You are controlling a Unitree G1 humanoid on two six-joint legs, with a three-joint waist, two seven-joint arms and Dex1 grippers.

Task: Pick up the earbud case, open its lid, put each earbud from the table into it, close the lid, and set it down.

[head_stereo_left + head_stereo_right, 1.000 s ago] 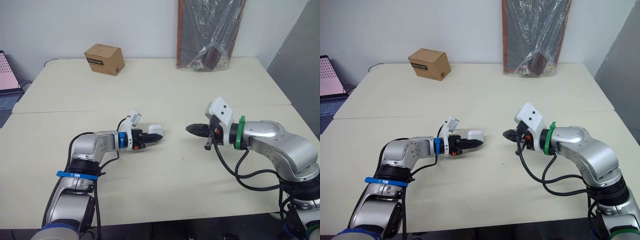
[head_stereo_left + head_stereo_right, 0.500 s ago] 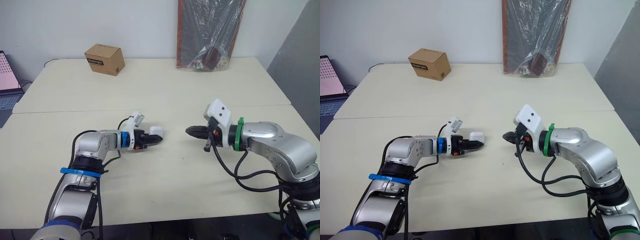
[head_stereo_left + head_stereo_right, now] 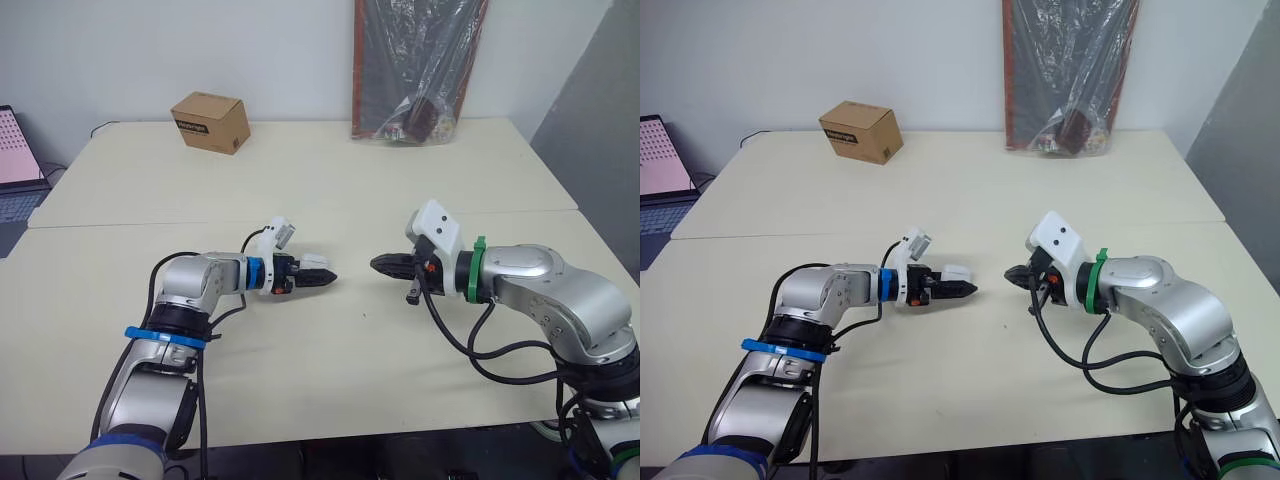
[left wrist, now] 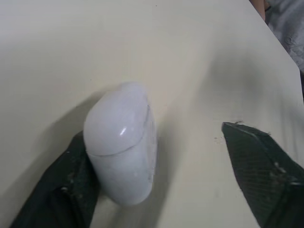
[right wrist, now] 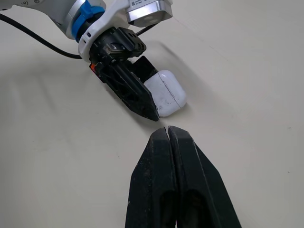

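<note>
The white earbud case lies on the table with its lid shut, near the table's middle. My left gripper is open around it. One black finger touches the case's side, the other finger stands well apart from it. My right gripper is shut with nothing in it, its tips pointing at the case from a short way to the right. The case sits just beyond those tips, beside the left gripper's fingers.
A brown cardboard box stands at the back left of the table. A dark plastic bag leans against the wall at the back. A laptop sits off the left edge.
My left gripper has opened and let go of the case, which now rests on the table; the left arm has reached slightly to the right. The right arm has not moved.
</note>
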